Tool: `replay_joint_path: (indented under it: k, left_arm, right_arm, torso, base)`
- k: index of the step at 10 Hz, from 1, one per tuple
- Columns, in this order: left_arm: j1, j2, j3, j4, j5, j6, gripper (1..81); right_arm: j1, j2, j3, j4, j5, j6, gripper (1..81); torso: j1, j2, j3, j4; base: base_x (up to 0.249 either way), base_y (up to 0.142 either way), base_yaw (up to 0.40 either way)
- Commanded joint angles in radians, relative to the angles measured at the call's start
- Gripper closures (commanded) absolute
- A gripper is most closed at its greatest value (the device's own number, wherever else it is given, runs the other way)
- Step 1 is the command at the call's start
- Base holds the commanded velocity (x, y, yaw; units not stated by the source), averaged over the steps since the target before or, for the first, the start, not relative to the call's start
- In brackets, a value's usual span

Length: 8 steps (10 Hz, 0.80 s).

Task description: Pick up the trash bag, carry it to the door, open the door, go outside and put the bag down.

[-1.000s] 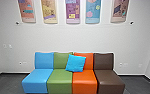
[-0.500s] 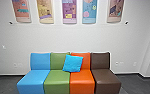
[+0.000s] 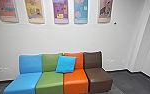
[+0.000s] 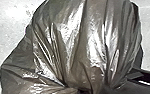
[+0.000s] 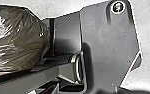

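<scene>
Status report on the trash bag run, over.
Grip unconfirmed, both sides. Trash bag close before left wrist camera, plastic bunched. Multicolored couch ahead, blue pillow on it.

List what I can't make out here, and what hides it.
- Contents of the trash bag: left wrist view, hidden by its plastic.
- Tops of the posters: head view, cut off by the upper edge.
- Poster lettering: head view, too small.
- Part of the green backrest: head view, behind the blue cushion.
</scene>
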Motion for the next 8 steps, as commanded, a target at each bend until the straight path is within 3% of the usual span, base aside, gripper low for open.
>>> replay_joint_path:
  k: [1, 6, 8]
  left_arm:
    - [-0.059, -0.007, 0.000, 0.002, 0.071, 0.008, 81.1]
    - [-0.051, -0.003, 0.000, 0.007, 0.046, 0.009, 81.1]
    - [-0.051, 0.007, 0.000, 0.005, 0.043, 0.028, 81.1]
  right_arm:
    - [0.042, 0.032, -0.035, -0.010, -0.061, -0.003, 1.0]
    - [0.042, 0.092, -0.115, -0.027, -0.059, -0.003, 1.0]
    - [0.043, 0.094, -0.115, -0.028, -0.061, -0.003, 1.0]
  torso:
    - [0.000, 0.000, 0.000, 0.000]
    - [0.000, 0.000, 0.000, 0.000]
    - [0.000, 0.000, 0.000, 0.000]
  base:
    - [0.000, 0.000, -0.274]
    - [0.000, 0.000, -0.294]
    - [0.000, 0.000, -0.321]
